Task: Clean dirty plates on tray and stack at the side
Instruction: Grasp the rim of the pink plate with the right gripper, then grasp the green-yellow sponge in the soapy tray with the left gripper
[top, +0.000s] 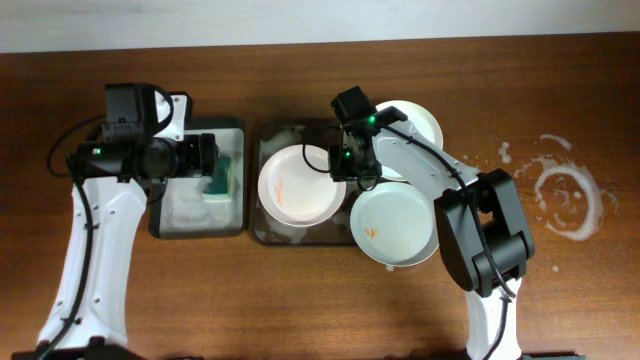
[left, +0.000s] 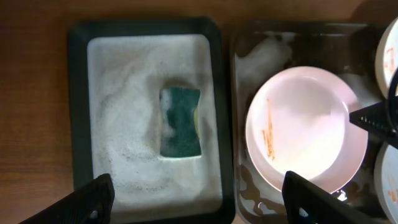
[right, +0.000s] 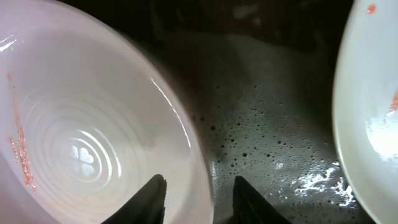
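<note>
Three white plates lie on or over the dark tray (top: 266, 234). The left plate (top: 295, 185) has orange-brown streaks; it also shows in the left wrist view (left: 305, 124) and the right wrist view (right: 74, 124). My right gripper (top: 346, 166) is closing on its right rim, one finger inside the plate and one outside (right: 200, 199). A second plate (top: 415, 122) sits at the back right, partly under the arm. A third plate (top: 395, 225) with orange specks sits at the front right. My left gripper (top: 208, 158) is open and empty above the sponge tray (left: 199, 208).
A narrower dark tray (top: 165, 225) full of white foam holds a green sponge (top: 220, 178), seen also in the left wrist view (left: 180, 121). The large tray's floor is wet and foamy (right: 267, 124). White smears (top: 565, 195) mark the wooden table at the right.
</note>
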